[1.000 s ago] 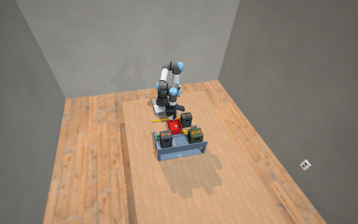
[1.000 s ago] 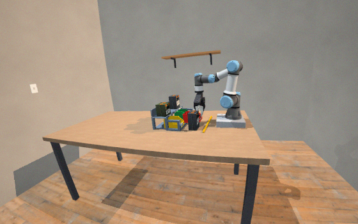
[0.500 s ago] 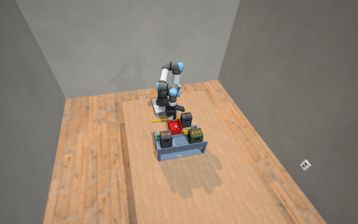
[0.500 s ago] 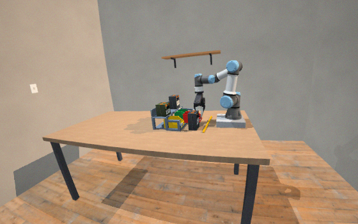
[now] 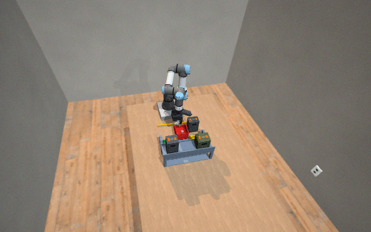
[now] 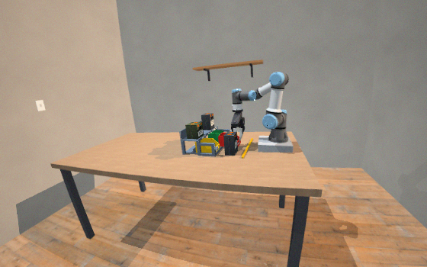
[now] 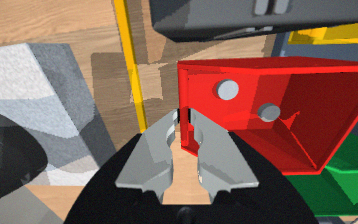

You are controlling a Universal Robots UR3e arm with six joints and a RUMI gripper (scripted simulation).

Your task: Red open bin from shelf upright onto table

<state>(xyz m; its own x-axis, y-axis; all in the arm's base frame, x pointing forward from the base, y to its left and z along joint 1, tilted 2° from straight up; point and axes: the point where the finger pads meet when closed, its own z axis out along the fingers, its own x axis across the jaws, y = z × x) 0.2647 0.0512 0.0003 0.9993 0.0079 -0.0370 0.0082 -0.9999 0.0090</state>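
My gripper (image 7: 183, 109) (image 5: 179, 124) is shut on the near wall of the red open bin (image 7: 335, 100) (image 5: 185, 135) (image 6: 221, 139). The wall stands between the fingertips in the wrist view. Two grey round parts (image 7: 227, 89) (image 7: 269, 112) lie inside the bin. The bin is on the robot's side of the blue-grey shelf (image 5: 186, 153) (image 7: 320, 50), with its far end close to the shelf. It looks roughly upright. Its underside is hidden, so its height above the table is hard to tell. In the exterior view a dark box hides much of it.
A dark box (image 5: 193, 124) (image 6: 231, 144) (image 7: 260, 22) stands close beside the bin. A green bin (image 7: 352, 175) and a yellow bin (image 7: 330, 34) (image 6: 210, 146) flank it. A yellow bar (image 5: 163, 124) (image 6: 247, 149) (image 7: 128, 50) lies towards the robot base. Another dark box (image 5: 171, 144) and an olive box (image 5: 203, 140) stand on top of the shelf.
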